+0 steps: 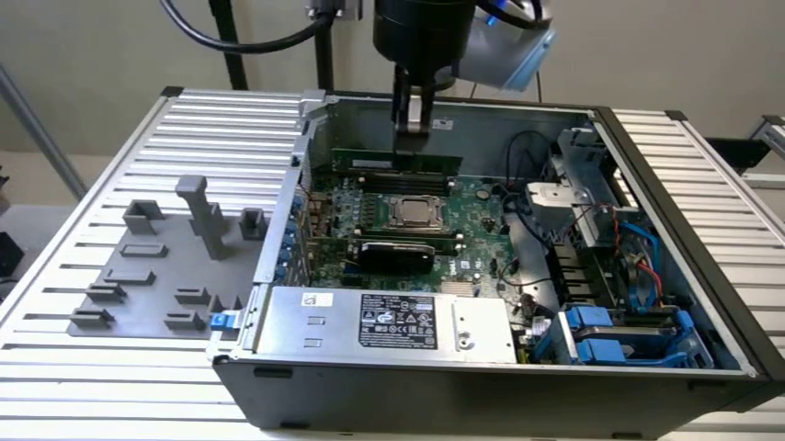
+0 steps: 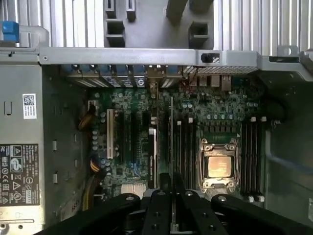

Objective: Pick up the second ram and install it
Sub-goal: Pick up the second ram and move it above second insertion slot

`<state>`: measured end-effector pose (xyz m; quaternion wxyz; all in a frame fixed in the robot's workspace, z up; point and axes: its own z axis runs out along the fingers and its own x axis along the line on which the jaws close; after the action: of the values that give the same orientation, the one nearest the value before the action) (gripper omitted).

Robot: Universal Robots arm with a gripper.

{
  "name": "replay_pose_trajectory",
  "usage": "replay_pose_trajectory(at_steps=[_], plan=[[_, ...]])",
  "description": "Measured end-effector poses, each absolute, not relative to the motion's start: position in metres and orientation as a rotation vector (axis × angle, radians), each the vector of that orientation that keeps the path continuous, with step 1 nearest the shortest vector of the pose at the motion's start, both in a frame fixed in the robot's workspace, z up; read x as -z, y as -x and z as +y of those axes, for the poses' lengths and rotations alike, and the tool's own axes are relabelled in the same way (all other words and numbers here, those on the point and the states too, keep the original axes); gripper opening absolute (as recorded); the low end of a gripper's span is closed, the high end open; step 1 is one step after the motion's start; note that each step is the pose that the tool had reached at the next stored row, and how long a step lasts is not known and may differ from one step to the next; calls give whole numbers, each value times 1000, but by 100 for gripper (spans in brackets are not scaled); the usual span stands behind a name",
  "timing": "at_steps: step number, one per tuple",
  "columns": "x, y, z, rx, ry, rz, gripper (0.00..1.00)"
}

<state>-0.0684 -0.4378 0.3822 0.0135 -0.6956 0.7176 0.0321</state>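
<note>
My gripper reaches down into the open computer case and is shut on the second ram, a long thin green stick held level high above the motherboard. The stick hangs by the near memory slots, on the near side of the square silver processor. In the wrist view the ram appears edge-on as a thin line running out from between my black fingers. It lies alongside the black memory slots, with the processor on their other side. The stick touches no slot.
A broad black card sits on the near side of the processor. The power supply fills the case's front. Black cables and blue drive bays are at the exterior view's right. A grey parts fixture lies outside the case on the left.
</note>
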Motion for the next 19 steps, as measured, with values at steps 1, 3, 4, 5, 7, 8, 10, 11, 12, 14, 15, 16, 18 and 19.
replay_pose_trajectory(at_steps=[1,3,4,5,7,8,10,11,12,14,15,16,18,19], plan=[[-380,65,-435,-100,2167,2235,0],[-377,59,-428,-100,2167,2235,0],[-375,57,-425,-100,2167,2235,0],[-373,55,-421,-100,2167,2235,0],[-370,52,-414,-100,2167,2236,0],[-368,50,-409,-100,2167,2235,0],[-364,48,-402,-100,2167,2235,0],[-362,48,-399,-100,2167,2235,0],[-360,47,-396,-100,2167,2235,0],[-357,47,-390,-100,2167,2235,0],[-355,47,-387,-100,2167,2236,0],[-353,47,-384,-100,2166,2236,0],[-350,46,-380,-100,2166,2236,0],[-348,46,-378,-100,2165,2237,0]])
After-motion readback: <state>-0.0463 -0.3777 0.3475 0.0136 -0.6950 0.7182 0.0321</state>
